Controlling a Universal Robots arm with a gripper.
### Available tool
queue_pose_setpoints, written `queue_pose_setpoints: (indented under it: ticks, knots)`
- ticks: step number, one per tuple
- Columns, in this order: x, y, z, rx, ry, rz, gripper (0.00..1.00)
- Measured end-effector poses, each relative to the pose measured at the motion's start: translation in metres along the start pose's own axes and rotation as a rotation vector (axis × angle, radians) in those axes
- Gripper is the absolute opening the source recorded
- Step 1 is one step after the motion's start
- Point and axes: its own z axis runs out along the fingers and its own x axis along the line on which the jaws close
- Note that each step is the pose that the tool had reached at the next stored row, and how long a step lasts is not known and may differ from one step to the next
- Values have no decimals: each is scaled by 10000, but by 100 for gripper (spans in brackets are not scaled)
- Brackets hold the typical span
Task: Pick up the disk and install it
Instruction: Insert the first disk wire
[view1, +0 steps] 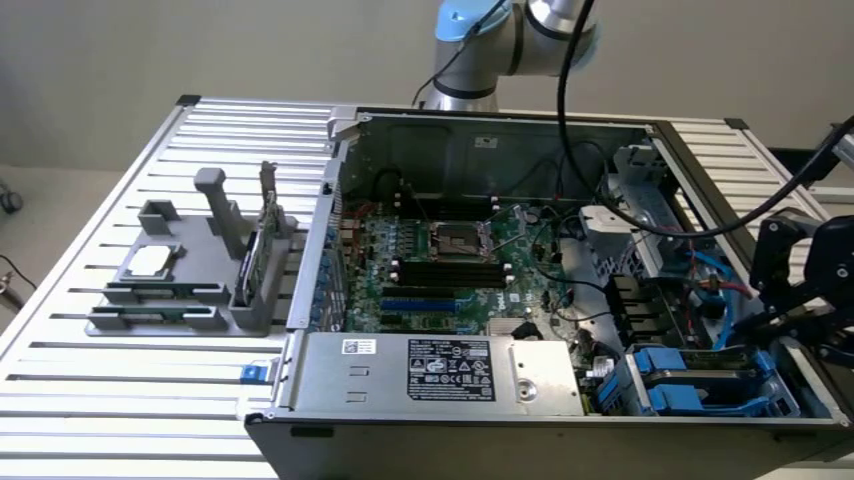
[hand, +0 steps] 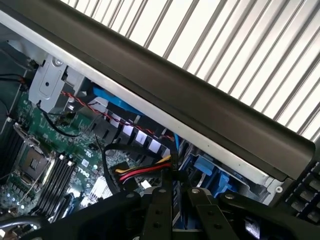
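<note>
My gripper (hand: 177, 196) is shut with no disk between the two black fingers (hand: 159, 212). In the exterior view the black gripper (view1: 785, 318) hangs at the exterior view's right, over the front right corner of the open computer case (view1: 334, 200). It sits just above the drive bay with its blue plastic carriers (view1: 694, 388).
Inside the case lie the green motherboard (view1: 441, 250) and the grey labelled power-supply box (view1: 447, 370). Red, yellow and black cables (hand: 145, 172) run close beside the fingers. The case's side wall (hand: 210, 107) stands near. A grey fixture (view1: 200, 275) holds a small silver chip (view1: 150, 262) on the slatted table.
</note>
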Motion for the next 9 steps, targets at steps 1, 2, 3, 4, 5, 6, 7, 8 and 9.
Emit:
queue_pose_setpoints:
  ticks: [1, 2, 3, 4, 5, 6, 7, 8, 9]
  knots:
    - [8, -13, 0, -1, 0, 3, 16]
    - [17, -30, 2, -1, 1, 8, 16]
    - [27, -49, 4, -3, 0, 13, 16]
    - [37, -67, 6, -4, 0, 18, 16]
    - [48, -87, 9, -3, -3, 24, 16]
    - [59, -106, 11, -2, -8, 30, 16]
    - [69, -125, 14, -2, -13, 37, 16]
    - [81, -146, 16, 0, -21, 46, 16]
    - [91, -165, 19, 5, -33, 53, 16]
